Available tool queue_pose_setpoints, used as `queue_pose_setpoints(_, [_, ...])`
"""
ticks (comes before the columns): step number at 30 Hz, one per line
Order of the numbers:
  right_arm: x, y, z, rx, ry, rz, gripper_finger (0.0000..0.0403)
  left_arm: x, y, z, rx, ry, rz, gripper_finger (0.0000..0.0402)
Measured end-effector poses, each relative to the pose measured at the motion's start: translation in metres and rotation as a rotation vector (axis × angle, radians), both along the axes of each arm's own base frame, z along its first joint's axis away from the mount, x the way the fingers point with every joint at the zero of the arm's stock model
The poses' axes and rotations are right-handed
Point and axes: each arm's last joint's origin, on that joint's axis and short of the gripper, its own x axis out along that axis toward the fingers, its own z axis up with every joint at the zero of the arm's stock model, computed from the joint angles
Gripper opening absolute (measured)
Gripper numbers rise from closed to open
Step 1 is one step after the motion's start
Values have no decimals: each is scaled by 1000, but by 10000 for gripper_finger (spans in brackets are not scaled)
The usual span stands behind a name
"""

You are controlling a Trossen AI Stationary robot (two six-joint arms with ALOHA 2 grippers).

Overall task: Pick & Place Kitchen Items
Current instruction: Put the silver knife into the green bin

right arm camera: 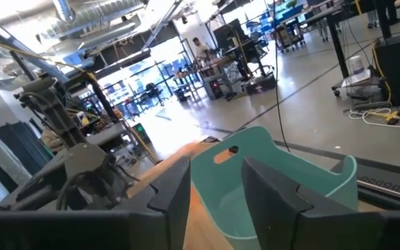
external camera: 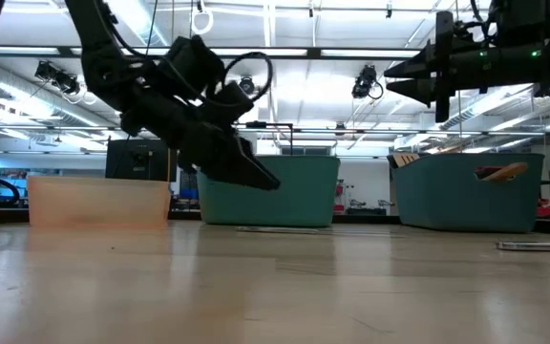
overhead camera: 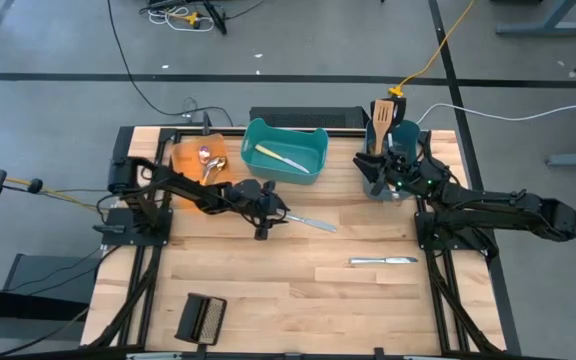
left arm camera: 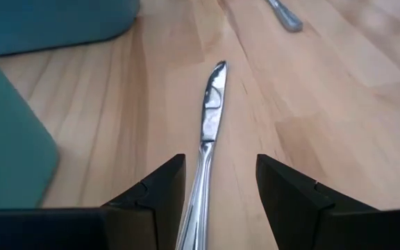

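Note:
A silver table knife lies flat on the wooden table near its middle. My left gripper is open and hovers low over the knife's handle end. In the left wrist view its fingers stand on either side of the handle with a gap on each side. A second silver knife lies flat nearer the right front. My right gripper is open and empty, raised above the dark teal bin, from which a wooden slotted spatula stands up.
A teal bin at the back centre holds a pale utensil. An orange bin to its left holds small spoons. A black ribbed block lies at the front left. Bare wood lies between the knives and the front edge.

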Motion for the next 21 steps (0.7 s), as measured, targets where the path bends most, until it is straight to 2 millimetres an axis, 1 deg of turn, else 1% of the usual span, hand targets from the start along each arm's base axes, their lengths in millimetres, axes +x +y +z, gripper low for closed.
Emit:
queue_pose_setpoints(4, [0,0,0,-7,3,2,141,6,4,-6,6,16,2,181])
queue_pose_setpoints(8, [0,0,0,-14,6,1,141,5,11,-11,-14,26,1,181])
queue_pose_setpoints(14, [0,0,0,-22,7,1,141,3,20,-10,-37,17,-9,181])
queue_pose_setpoints(21, [0,0,0,-25,8,-2,141,3,24,-10,-49,12,-19,181])
